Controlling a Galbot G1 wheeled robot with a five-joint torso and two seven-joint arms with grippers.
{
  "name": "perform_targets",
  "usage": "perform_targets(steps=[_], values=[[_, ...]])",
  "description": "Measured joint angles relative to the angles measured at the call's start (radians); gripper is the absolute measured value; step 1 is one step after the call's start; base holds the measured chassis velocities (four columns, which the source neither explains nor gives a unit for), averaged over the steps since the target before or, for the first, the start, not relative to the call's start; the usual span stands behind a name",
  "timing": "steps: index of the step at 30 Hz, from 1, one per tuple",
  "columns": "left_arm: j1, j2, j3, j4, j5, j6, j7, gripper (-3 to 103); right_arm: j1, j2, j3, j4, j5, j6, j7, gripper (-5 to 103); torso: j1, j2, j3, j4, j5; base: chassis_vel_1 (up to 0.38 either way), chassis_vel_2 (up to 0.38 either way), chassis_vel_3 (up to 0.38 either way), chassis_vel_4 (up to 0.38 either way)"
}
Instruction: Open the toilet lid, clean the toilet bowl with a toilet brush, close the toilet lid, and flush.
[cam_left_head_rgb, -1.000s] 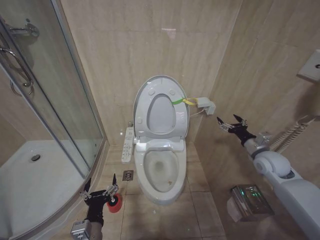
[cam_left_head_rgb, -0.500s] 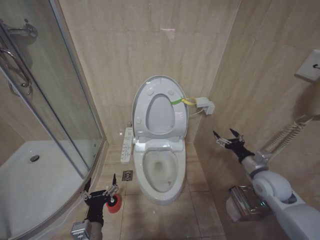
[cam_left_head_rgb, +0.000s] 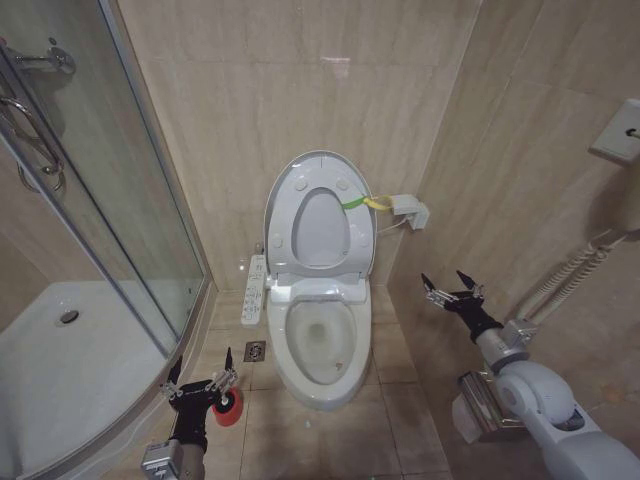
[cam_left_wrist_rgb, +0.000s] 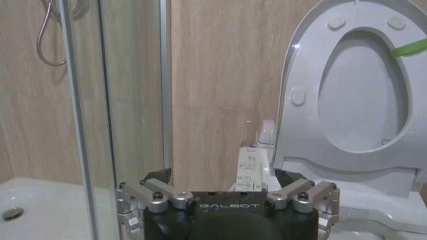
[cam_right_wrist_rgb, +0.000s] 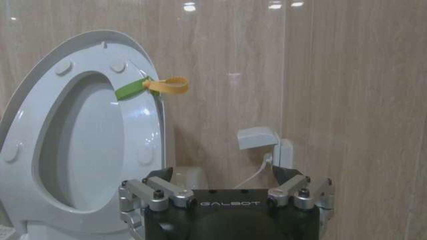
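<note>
The toilet lid (cam_left_head_rgb: 320, 215) stands raised against the back wall, with a green-yellow band (cam_left_head_rgb: 358, 202) on its right edge. Below it the toilet bowl (cam_left_head_rgb: 320, 340) lies uncovered, seat ring up. The toilet brush's red holder cup (cam_left_head_rgb: 231, 406) sits on the floor left of the bowl. My left gripper (cam_left_head_rgb: 200, 375) hovers open just beside and above that cup. My right gripper (cam_left_head_rgb: 447, 292) hangs open in the air right of the bowl, holding nothing. The left wrist view shows the lid (cam_left_wrist_rgb: 360, 95); the right wrist view shows the lid (cam_right_wrist_rgb: 87, 140) and its band (cam_right_wrist_rgb: 150, 86).
A glass shower door (cam_left_head_rgb: 130, 200) and curved white shower tray (cam_left_head_rgb: 60, 350) close off the left. A white button panel (cam_left_head_rgb: 255, 290) hangs beside the bowl, above a floor drain (cam_left_head_rgb: 256, 351). A metal paper holder (cam_left_head_rgb: 490, 400) and coiled cord (cam_left_head_rgb: 570, 270) are on the right wall.
My right gripper has dropped lower and drawn back from the raised lid's band, still open. The left gripper and the lid have stayed put.
</note>
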Motion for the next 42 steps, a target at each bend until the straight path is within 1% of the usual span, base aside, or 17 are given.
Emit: perform_targets(steps=[4, 11, 18, 26, 37, 40, 41, 42], values=[[0.000, 0.000, 0.000, 0.000, 0.000, 0.000, 0.000, 100, -0.002, 0.008, -0.005, -0.005, -0.011, 0.000, 0.000, 97, 0.000, 0.000, 0.000, 0.0001, -0.0001, 0.000, 0.000, 0.000, 0.000], [0.000, 0.000, 0.000, 0.000, 0.000, 0.000, 0.000, 100, -0.023, 0.036, -0.010, -0.063, -0.036, 0.032, -0.015, 97, 0.000, 0.000, 0.000, -0.0001, 0.0000, 0.000, 0.000, 0.000, 0.000], [0.000, 0.000, 0.000, 0.000, 0.000, 0.000, 0.000, 100, -0.030, 0.062, -0.011, -0.075, -0.045, 0.037, -0.014, 97, 0.000, 0.000, 0.000, 0.0000, -0.0001, 0.000, 0.000, 0.000, 0.000], [0.000, 0.000, 0.000, 0.000, 0.000, 0.000, 0.000, 100, -0.054, 0.133, -0.019, -0.069, -0.080, 0.031, 0.002, 97, 0.000, 0.000, 0.000, 0.0000, -0.0001, 0.000, 0.000, 0.000, 0.000], [0.000, 0.000, 0.000, 0.000, 0.000, 0.000, 0.000, 100, -0.113, 0.174, 0.001, -0.052, -0.100, 0.063, -0.010, 97, 0.000, 0.000, 0.000, -0.0001, -0.0001, 0.000, 0.000, 0.000, 0.000], [0.000, 0.000, 0.000, 0.000, 0.000, 0.000, 0.000, 100, -0.129, 0.203, 0.004, -0.037, -0.109, 0.076, -0.014, 97, 0.000, 0.000, 0.000, -0.0001, 0.0000, 0.000, 0.000, 0.000, 0.000], [0.000, 0.000, 0.000, 0.000, 0.000, 0.000, 0.000, 100, -0.134, 0.210, 0.005, -0.030, -0.111, 0.078, -0.015, 100, 0.000, 0.000, 0.000, -0.0001, 0.0000, 0.000, 0.000, 0.000, 0.000], [0.000, 0.000, 0.000, 0.000, 0.000, 0.000, 0.000, 100, -0.134, 0.210, 0.005, -0.030, -0.111, 0.078, -0.015, 100, 0.000, 0.000, 0.000, -0.0001, 0.0000, 0.000, 0.000, 0.000, 0.000]])
